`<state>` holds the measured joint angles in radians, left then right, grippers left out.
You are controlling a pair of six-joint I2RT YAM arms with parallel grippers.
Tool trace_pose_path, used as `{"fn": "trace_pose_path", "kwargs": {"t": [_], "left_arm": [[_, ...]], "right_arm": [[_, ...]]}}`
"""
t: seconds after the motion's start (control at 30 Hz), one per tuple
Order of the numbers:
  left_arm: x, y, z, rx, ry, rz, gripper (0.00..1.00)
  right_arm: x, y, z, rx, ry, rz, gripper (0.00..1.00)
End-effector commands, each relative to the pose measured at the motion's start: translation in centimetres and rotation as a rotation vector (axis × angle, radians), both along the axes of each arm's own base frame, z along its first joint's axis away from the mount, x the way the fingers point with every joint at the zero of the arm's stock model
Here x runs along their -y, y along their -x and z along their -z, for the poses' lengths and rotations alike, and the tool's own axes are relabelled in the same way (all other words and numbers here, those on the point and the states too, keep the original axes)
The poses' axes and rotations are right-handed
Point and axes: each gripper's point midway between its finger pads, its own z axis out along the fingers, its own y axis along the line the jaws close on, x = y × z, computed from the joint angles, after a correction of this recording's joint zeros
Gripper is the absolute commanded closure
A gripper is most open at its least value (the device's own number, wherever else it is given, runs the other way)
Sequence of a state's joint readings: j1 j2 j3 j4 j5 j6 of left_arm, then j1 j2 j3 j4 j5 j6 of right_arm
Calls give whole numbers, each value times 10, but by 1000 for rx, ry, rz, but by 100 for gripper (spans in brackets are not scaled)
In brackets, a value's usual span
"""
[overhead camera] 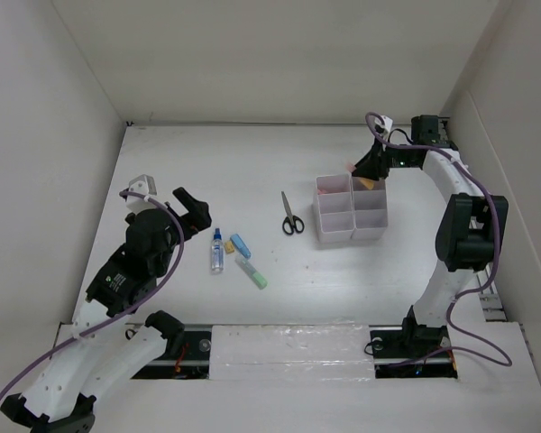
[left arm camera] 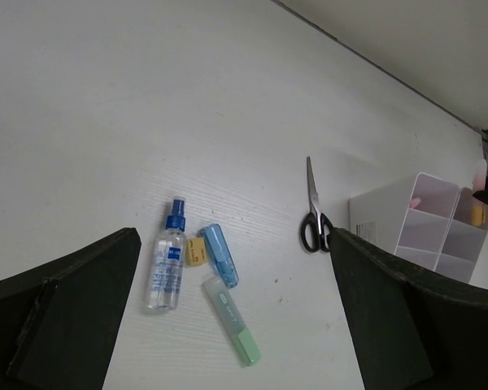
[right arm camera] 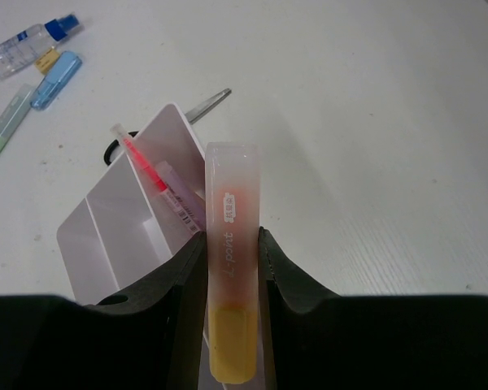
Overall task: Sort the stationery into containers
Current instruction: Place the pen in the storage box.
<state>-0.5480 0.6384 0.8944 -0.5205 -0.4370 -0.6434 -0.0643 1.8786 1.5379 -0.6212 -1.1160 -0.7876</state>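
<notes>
White boxes [overhead camera: 335,233] sit toward the far right corner of the table. The right gripper [overhead camera: 376,170] hangs over their far side, and the left gripper [overhead camera: 191,209] hovers near the left edge.

From the left wrist, its jaws are wide apart and hold nothing. The bottle [left arm camera: 167,260], blue marker [left arm camera: 220,254], green marker [left arm camera: 232,329] and scissors [left arm camera: 313,211] lie loose around the middle of the table.

From the right wrist, the jaws pinch the orange marker [right arm camera: 230,203], yellow end down, beside the pink pens [right arm camera: 142,162]. I think it should go straight down into the slot next to the pens, then be let go gently so the thin wall does not tip.
</notes>
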Motion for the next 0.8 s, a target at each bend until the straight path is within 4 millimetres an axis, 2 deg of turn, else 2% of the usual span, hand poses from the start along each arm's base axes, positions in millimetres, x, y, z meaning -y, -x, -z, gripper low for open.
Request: {"fn": "trace_pose_path", "kwargs": {"t": [0.0, 0.33, 0.5, 0.57, 0.77], "left_arm": [[4, -3, -13, 42, 13, 19, 0], [7, -3, -8, 31, 5, 39, 0], [9, -3, -10, 38, 13, 47, 0], [9, -3, -10, 38, 4, 50, 0], [10, -3, -10, 37, 7, 59, 0]], "right_arm": [[0, -2, -10, 58, -1, -17, 100], [6, -5, -4, 42, 6, 14, 100], [7, -2, 1, 23, 14, 21, 95], [4, 1, -9, 58, -2, 7, 95], [5, 2, -9, 57, 5, 18, 94]]}}
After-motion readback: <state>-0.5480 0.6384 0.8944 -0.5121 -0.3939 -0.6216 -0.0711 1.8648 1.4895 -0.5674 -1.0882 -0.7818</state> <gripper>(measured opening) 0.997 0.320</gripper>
